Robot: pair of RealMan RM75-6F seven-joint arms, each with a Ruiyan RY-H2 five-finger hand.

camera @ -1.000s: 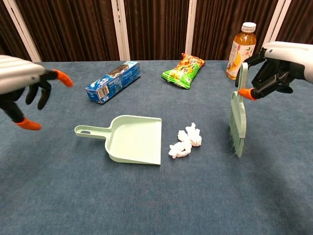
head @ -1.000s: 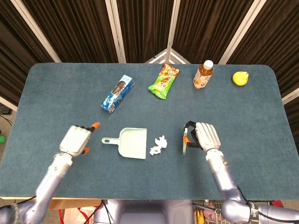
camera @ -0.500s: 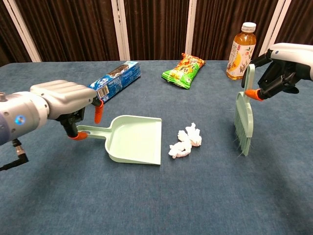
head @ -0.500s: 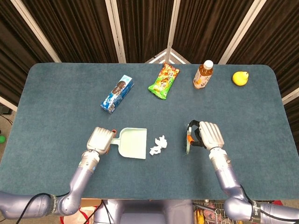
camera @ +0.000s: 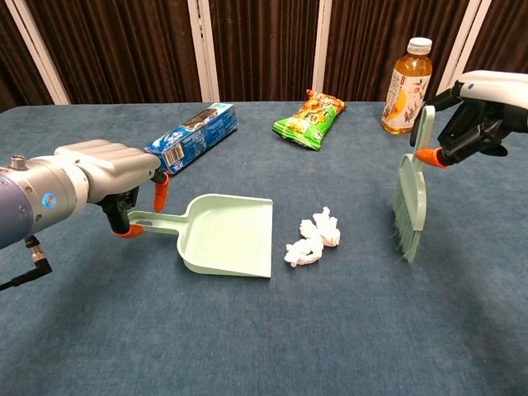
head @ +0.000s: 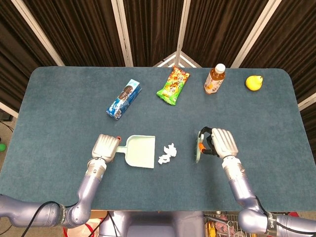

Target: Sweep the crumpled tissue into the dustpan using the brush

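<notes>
The pale green dustpan (head: 141, 151) (camera: 228, 233) lies flat at the table's middle, its handle pointing left. My left hand (head: 106, 147) (camera: 101, 176) is at the handle's end, with a finger above it and the thumb below it, not closed on it. The crumpled white tissue (head: 168, 153) (camera: 313, 238) lies just right of the dustpan's mouth. To its right my right hand (head: 222, 142) (camera: 481, 106) grips the handle of the green brush (head: 198, 149) (camera: 411, 200), which hangs upright with its bristles down near the table.
Along the far side lie a blue biscuit box (head: 123, 99), an orange-green snack bag (head: 174, 85), a tea bottle (head: 215, 79) and a yellow lemon (head: 254, 82). Bare blue table (head: 276, 123) surrounds the work area.
My left hand has come in from the left to the dustpan's handle and settled there. The right hand has shifted the brush slightly rightward. Dustpan and tissue have not moved.
</notes>
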